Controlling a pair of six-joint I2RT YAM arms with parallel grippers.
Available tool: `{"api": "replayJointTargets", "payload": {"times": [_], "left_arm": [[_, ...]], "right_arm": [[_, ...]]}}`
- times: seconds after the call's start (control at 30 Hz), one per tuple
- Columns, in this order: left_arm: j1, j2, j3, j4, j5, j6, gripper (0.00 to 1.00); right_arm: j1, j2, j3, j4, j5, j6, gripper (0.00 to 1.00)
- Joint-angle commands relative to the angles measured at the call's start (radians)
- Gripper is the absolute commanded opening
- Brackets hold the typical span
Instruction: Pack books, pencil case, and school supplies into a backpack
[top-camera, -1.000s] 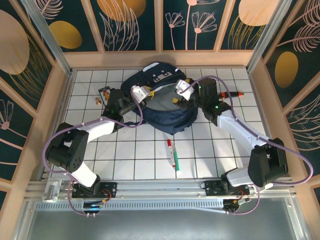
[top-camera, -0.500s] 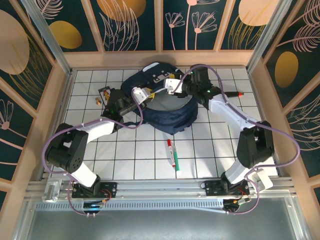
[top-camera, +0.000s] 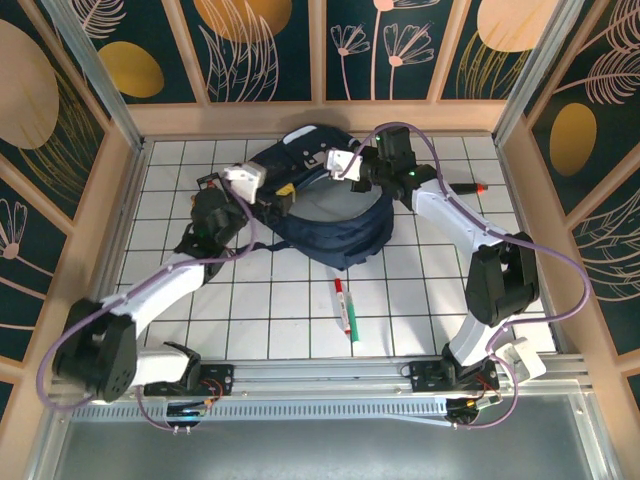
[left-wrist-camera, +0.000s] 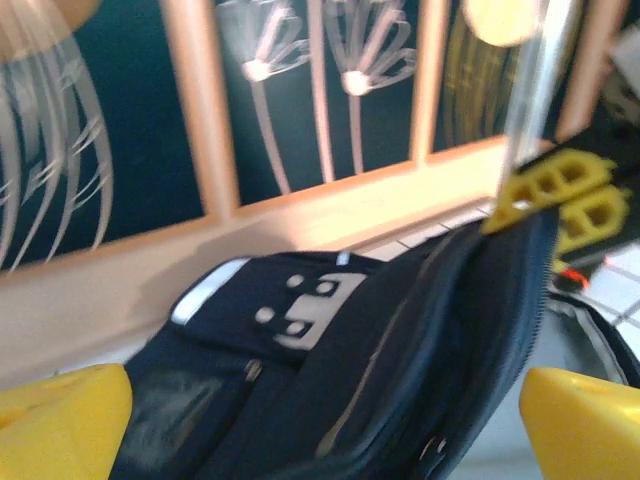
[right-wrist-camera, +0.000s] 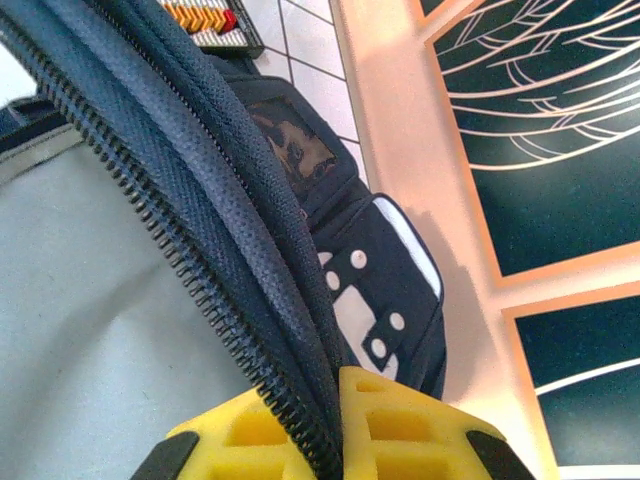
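backpack (top-camera: 345, 240) lies far centre on the table (top-camera: 270, 320); marker pen (top-camera: 344, 308) in front, handled tool (top-camera: 468, 187) right.

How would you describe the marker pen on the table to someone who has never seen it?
On the white tiled table, find the big navy backpack at the far middle. The marker lies alone on the tiles on its near side. It is the only slim stick with red cap, white middle and green end.
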Motion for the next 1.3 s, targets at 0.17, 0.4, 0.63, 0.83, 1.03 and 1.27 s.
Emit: {"api": "replayJointTargets", "payload": {"times": [0.17,0.4,0.63,0.83,1.03,1.27], "left_arm": [[0.143,0.126,0.023,-0.320,0.262,-0.301,0.91],[0.255,0.313,-0.032,-0.015,0.471,-0.368,0.81],[0.269,0.444,0.075,0.052,0.604,-0.300,0.81],[0.268,0.485,0.091,0.072,0.626,-0.111,0.84],[0.272,0.602,0.179,0.082,0.717,-0.104,0.64],[0.273,0.529,0.149,0.143,0.764,-0.068,0.54]], "right_arm": [[-0.019,-0.036,0.030,0.113,-0.103,0.158,0.00],[-0.021,-0.018,0.064,0.109,-0.112,0.223,0.00],[-0.020,-0.025,0.050,0.113,-0.113,0.229,0.00],[-0.019,-0.032,0.032,0.121,-0.128,0.229,0.00],[-0.006,-0.037,0.024,0.116,-0.134,0.228,0.00],[-0.002,-0.058,-0.012,0.134,-0.120,0.228,0.00]]}}
